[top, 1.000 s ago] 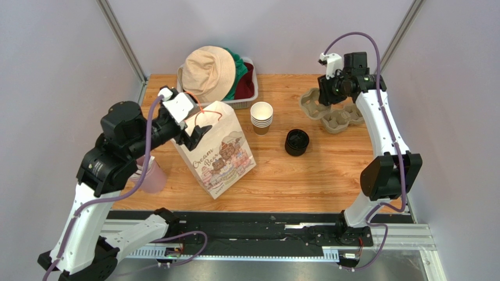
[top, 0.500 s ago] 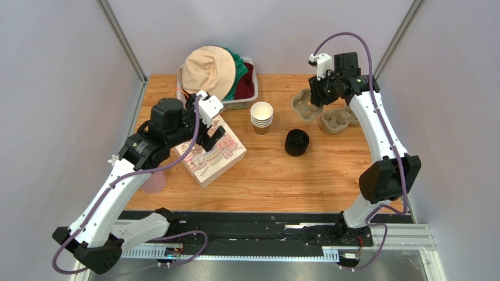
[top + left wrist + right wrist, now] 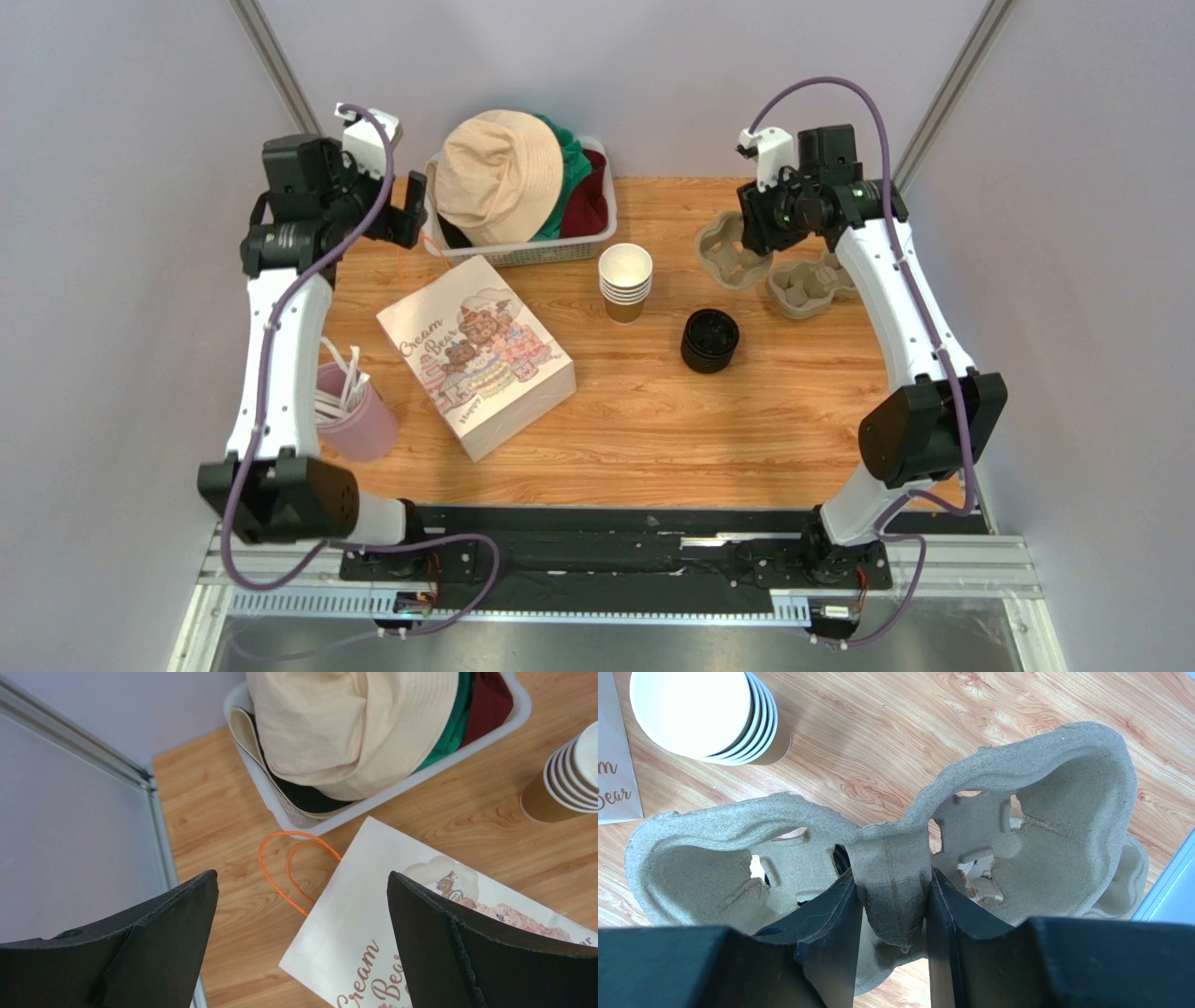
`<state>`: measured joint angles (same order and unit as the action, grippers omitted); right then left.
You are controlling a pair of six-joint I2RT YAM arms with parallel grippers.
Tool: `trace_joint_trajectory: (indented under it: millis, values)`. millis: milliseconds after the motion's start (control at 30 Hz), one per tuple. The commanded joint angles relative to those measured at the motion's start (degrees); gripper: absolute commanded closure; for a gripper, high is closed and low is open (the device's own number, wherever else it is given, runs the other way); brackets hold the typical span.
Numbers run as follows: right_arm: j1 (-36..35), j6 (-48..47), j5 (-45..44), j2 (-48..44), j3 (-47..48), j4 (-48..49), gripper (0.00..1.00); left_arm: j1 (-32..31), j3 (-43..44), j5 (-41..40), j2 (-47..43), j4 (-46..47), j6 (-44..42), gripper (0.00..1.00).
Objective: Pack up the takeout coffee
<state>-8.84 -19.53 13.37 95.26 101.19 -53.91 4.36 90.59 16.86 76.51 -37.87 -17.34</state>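
While no lidded coffee is showing anywhere, the top view is giving the layout. Cups (image 3: 624, 280) are standing stacked mid-table, axis upright, mouths up. Lids (image 3: 710, 340) are sitting in their own stack just beside them, nearer the arm bases. The bag (image 3: 474, 353) is lying flat to the left of the cups. The left gripper (image 3: 407, 210) is hanging over the far-left corner, by the basket (image 3: 606, 224). The right gripper (image 3: 758, 238) is working at far right on a carrier (image 3: 727, 259). Cups are lying between the two grippers, nearer the right one.

Left wrist view: the jaws are standing spread wide, holding nothing. The bag's orange handles are lying below the gap, and the cups are sitting off at the right edge of the view.

Right wrist view: the jaws are pinching the carrier's centre rib, both pockets empty. Cups are sitting just beyond its left pocket, apart from it.

Judgement: the right arm is closer but occupied, so the free left one is looking likelier for the cup pick.
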Motion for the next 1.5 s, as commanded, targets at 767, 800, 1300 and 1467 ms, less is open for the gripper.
trace_joint_trajectory:
  millis: [767, 800, 1300, 1467]
  values:
    - [-0.8, 0.2, -0.5, -0.9, -0.7, 1.8, 0.68, 7.7, 10.9, 9.0, 30.4, 3.6, -7.9, 0.12]
    - [-0.8, 0.3, -0.5, -0.9, -0.7, 1.7, 0.69, 7.8, 11.0, 8.8, 31.0, 3.7, -8.1, 0.13]
    - [-2.3, 0.1, -2.1, -0.3, -0.7, 1.8, 0.69, 11.3, 13.3, 18.7, 34.4, 1.9, -10.0, 0.32]
    - [-3.0, 0.1, -2.6, -0.1, -0.7, 1.8, 0.68, 13.7, 14.3, 24.7, 34.8, -0.5, -12.9, 0.31]
